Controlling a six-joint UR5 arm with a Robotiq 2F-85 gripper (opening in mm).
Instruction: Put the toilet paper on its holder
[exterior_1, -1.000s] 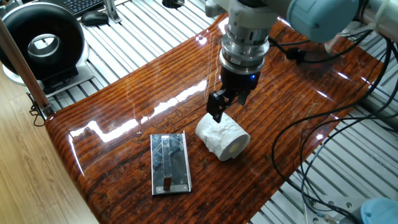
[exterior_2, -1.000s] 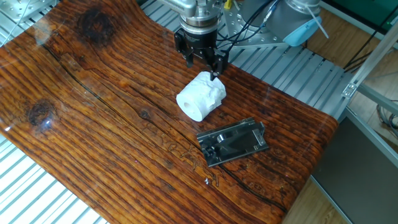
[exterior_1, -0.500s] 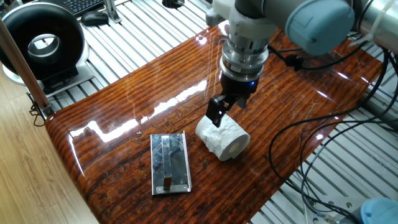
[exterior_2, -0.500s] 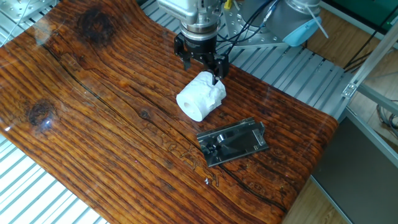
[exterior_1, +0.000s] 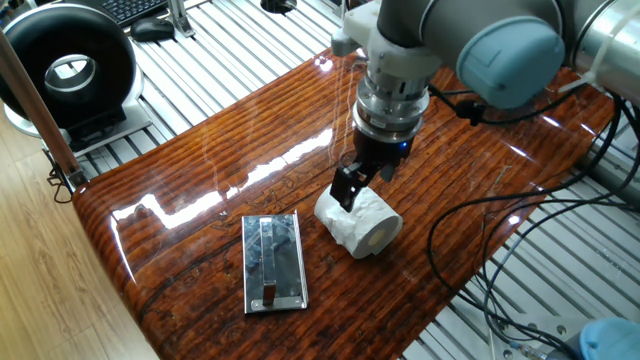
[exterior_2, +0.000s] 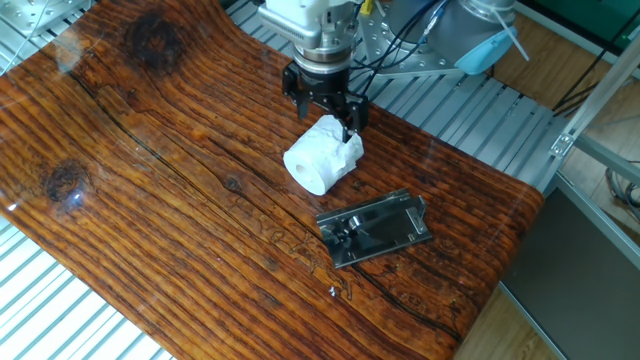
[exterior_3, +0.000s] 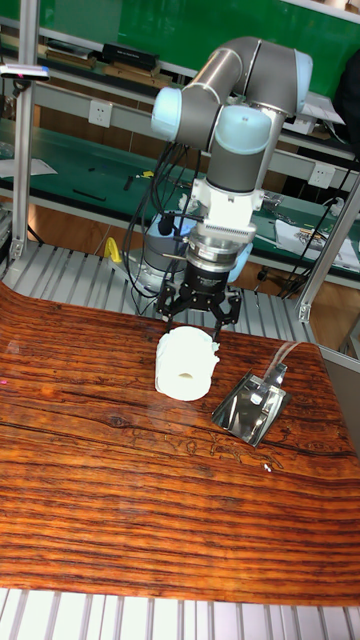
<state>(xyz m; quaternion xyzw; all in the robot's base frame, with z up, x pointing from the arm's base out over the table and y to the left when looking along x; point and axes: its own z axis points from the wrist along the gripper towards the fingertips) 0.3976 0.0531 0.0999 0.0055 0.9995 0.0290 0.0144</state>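
Observation:
The toilet paper (exterior_1: 362, 224) is a white crumpled roll lying on its side on the wooden table, its core hole facing the table's edge. It also shows in the other fixed view as the toilet paper (exterior_2: 321, 159) and in the tall view as the toilet paper (exterior_3: 187, 364). My gripper (exterior_2: 326, 114) is open just above the roll's rear end, one finger to each side of it; nothing is held. From the other side the gripper (exterior_1: 353, 186) hangs over the roll's back, and the gripper (exterior_3: 194, 320) spreads above it. The chrome holder (exterior_1: 273, 262) lies flat beside the roll, holder (exterior_2: 377, 229), holder (exterior_3: 252, 405).
A large black-and-white ring device (exterior_1: 68, 68) stands off the table's far left corner. Black cables (exterior_1: 480, 230) trail over the right table edge. Slatted metal framing (exterior_2: 470, 110) surrounds the table (exterior_2: 150, 170).
The gripper has come down closer to the roll's rear end, still open. The roll and the holder have not moved.

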